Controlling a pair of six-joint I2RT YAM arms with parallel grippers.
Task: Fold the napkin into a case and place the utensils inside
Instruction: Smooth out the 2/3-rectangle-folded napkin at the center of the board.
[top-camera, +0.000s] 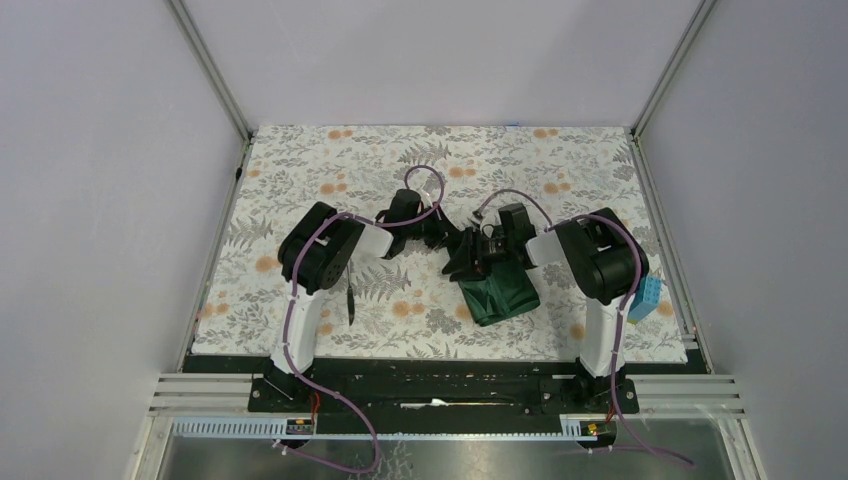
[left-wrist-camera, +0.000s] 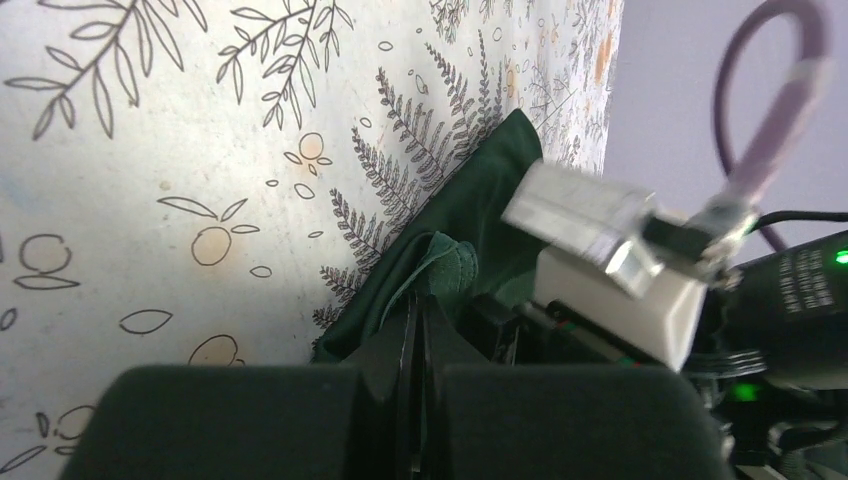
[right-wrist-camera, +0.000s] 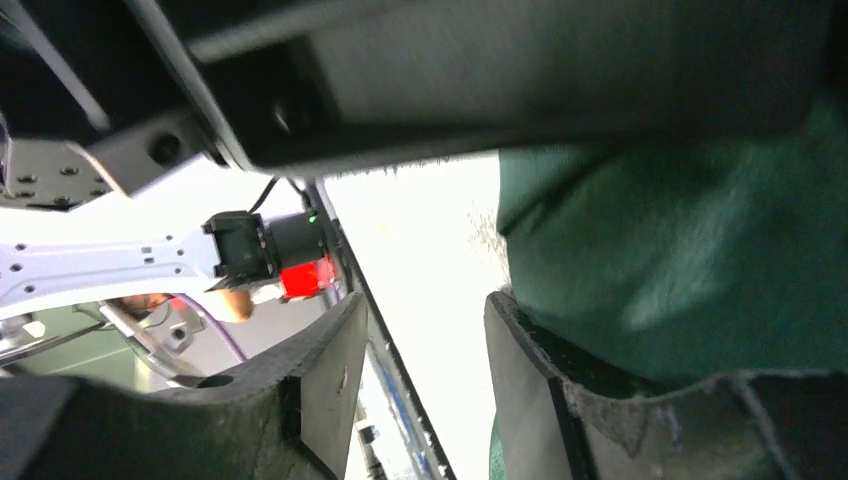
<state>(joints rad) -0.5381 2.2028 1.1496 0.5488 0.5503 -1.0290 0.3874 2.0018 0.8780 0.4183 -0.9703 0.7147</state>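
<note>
- Napkin (top-camera: 498, 295) of dark green plain soft cloth lies folded into a compact shape on the floral grey-and-orange tablecloth (top-camera: 300, 180). It is centre-right, nearer the R arm's base than the L arm's. Its far end is hidden under both grippers.
- L gripper (left-wrist-camera: 418, 318): jaws pressed together, no gap showing. A curled fold of the napkin's edge sits right at the tips & looks pinched btw them, raised a bit off the cloth below.
- L wrist view: rest of the napkin runs away from the tips as a long dark strip flat on the tablecloth. The R arm's white housing is just beside it.
- R gripper (right-wrist-camera: 425, 320): jaws apart at a middling width, bright gap btw them w/ nothing in it.
- R wrist view: green cloth fills the side beyond one finger (right-wrist-camera: 540, 390) & touches its outer face. Can't tell if that finger is under a layer or only beside it.
- Thin black knife (top-camera: 350, 300) lies on the tablecloth just beside the L arm, well apart from the napkin, pointing roughly near-to-far.
- Light blue toy block (top-camera: 650, 295) sits at the tablecloth's right edge next to the R arm, apart from the napkin.
- Top view: both grippers meet over the napkin's far end, tips close together.
</note>
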